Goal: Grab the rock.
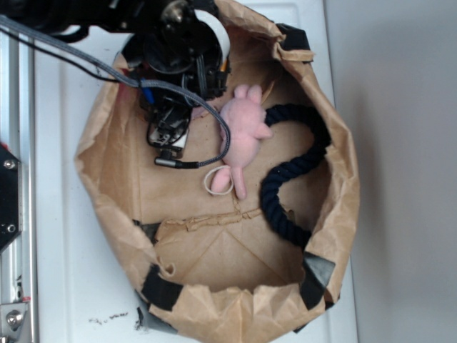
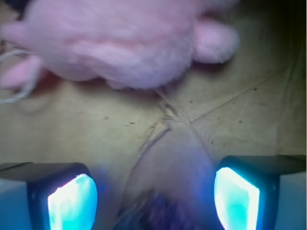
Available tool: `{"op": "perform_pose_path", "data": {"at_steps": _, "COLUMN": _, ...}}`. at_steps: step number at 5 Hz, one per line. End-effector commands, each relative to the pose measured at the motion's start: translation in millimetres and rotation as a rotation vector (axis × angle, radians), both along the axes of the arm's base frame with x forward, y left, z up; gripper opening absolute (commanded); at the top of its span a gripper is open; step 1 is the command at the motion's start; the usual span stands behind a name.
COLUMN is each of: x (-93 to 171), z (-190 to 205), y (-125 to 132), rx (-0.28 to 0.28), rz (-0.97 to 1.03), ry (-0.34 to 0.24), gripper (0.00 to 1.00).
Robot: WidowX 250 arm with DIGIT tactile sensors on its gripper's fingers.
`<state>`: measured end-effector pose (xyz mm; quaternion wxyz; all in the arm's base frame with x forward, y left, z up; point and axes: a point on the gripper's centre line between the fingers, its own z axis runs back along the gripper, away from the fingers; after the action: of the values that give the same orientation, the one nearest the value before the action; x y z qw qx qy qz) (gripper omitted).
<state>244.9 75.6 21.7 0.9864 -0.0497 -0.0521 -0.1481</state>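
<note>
Exterior: the claw [image 1: 169, 143] hangs inside the paper bag [image 1: 343, 186], just beside the pink plush toy [image 1: 243, 128]; a dark rope [image 1: 296, 168] curls nearby.

Wrist: claw spread apart, a blurred dark rock [image 2: 165, 215] between its fingers [image 2: 72, 203].

The gripper [image 1: 170, 143] sits low inside the paper bag [image 1: 107, 207], its wall close on the left. The pink plush [image 1: 241, 132] lies just beside it on the right — the rope [image 1: 289, 179] beyond. Toward the bag's lower end the floor is bare — open room.
</note>
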Motion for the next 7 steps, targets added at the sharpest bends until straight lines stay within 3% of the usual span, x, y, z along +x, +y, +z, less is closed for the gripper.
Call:
{"op": "perform_pose_path", "data": {"at_steps": 1, "x": 12.1, "z": 3.8, "y": -0.4, "rx": 0.009, "rz": -0.024, "ry": -0.041, "gripper": 0.00}}
{"op": "perform_pose_path", "data": {"at_steps": 4, "x": 8.2, "z": 38.1, "y": -5.1, "rx": -0.059, "rz": -0.025, "ry": -0.017, "gripper": 0.00}}
{"op": "perform_pose_path", "data": {"at_steps": 5, "x": 3.4, "z": 55.2, "y": -3.4, "rx": -0.074, "rz": -0.026, "ry": 0.014, "gripper": 1.00}}
{"op": "perform_pose_path", "data": {"at_steps": 7, "x": 0.7, "z": 54.4, "y": 10.4, "rx": -0.070, "rz": -0.049, "ry": 0.021, "gripper": 1.00}}
